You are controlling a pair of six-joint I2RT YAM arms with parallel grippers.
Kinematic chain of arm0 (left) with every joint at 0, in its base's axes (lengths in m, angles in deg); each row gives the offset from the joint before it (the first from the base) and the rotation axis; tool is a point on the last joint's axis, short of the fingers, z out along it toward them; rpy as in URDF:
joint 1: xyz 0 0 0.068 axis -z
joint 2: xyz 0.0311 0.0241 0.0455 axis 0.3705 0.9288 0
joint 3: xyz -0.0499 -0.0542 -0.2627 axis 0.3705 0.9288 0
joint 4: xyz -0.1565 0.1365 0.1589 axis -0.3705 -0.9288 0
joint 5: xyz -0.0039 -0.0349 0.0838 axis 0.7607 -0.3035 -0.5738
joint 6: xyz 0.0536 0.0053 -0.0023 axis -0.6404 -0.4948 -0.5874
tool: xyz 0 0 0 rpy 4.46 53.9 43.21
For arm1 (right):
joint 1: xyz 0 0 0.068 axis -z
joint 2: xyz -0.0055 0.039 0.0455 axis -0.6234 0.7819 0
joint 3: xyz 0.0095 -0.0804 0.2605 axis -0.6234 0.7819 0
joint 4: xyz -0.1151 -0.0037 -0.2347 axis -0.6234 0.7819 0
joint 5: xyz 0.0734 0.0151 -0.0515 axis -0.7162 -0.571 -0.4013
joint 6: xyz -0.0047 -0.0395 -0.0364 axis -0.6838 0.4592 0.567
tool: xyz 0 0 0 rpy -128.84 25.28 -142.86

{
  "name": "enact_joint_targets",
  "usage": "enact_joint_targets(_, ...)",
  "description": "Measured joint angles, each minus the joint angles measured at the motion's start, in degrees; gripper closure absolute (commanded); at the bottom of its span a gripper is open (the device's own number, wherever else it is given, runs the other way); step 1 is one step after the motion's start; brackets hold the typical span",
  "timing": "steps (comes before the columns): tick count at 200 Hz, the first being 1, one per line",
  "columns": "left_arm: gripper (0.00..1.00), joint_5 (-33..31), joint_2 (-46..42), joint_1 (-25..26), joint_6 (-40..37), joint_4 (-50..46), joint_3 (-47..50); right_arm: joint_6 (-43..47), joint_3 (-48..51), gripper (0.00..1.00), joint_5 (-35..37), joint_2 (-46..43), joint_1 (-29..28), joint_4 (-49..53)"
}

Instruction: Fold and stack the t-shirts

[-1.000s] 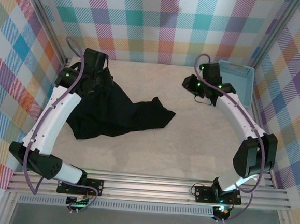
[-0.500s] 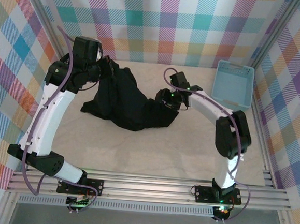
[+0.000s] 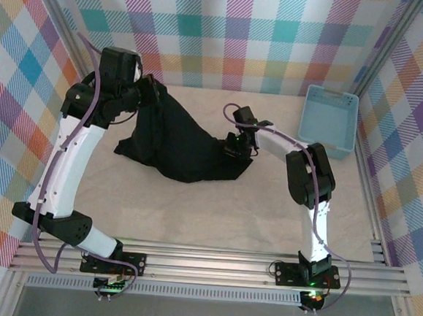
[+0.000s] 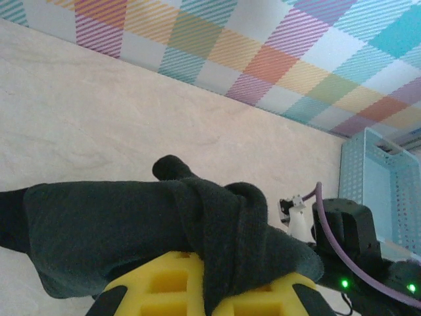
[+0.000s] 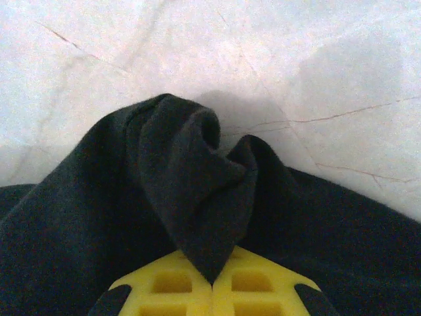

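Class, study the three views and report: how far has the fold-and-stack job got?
Done: nothing folded or stacked; the black t-shirt is a bunched heap on the table. In hand: the left gripper is shut on a wad of its cloth, raised at the far left, and the right gripper pinches its right-hand edge low by the table. Left: spread it flat, fold it, stack it.

Matt black cloth, soft and faintly fuzzy: t-shirt (image 3: 176,144). Under the t-shirt, smooth pale tabletop (image 3: 215,209), marble-veined, with a dull sheen. Against the t-shirt, matt yellow moulded plastic on left gripper (image 4: 205,280) and right gripper (image 5: 212,280). Right of the t-shirt, light-blue perforated plastic basket (image 3: 330,123).
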Motion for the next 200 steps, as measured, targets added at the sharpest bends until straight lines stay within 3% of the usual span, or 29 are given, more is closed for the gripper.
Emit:
enact_joint_targets(50, 1.0, 0.5, -0.6, -0.8, -0.2, 2.9, -4.2, 0.0, 14.3, 1.0, 2.7, -22.3, -2.1, -1.3)
enact_joint_targets(98, 1.0, 1.3, -4.9, -0.9, -0.4, 7.7, -8.2, 0.2, 16.3, 1.0, 5.9, -42.0, -4.8, -0.5)
enact_joint_targets(159, 0.92, -0.2, -10.9, -0.9, -1.7, 9.9, -14.3, 1.6, 14.3, 1.0, 7.3, -56.3, -4.7, 5.0)
enact_joint_targets(200, 1.0, -0.5, -6.9, -0.9, -2.3, 11.6, -18.8, 0.8, 14.4, 1.0, 4.8, -59.3, -4.7, 5.6)
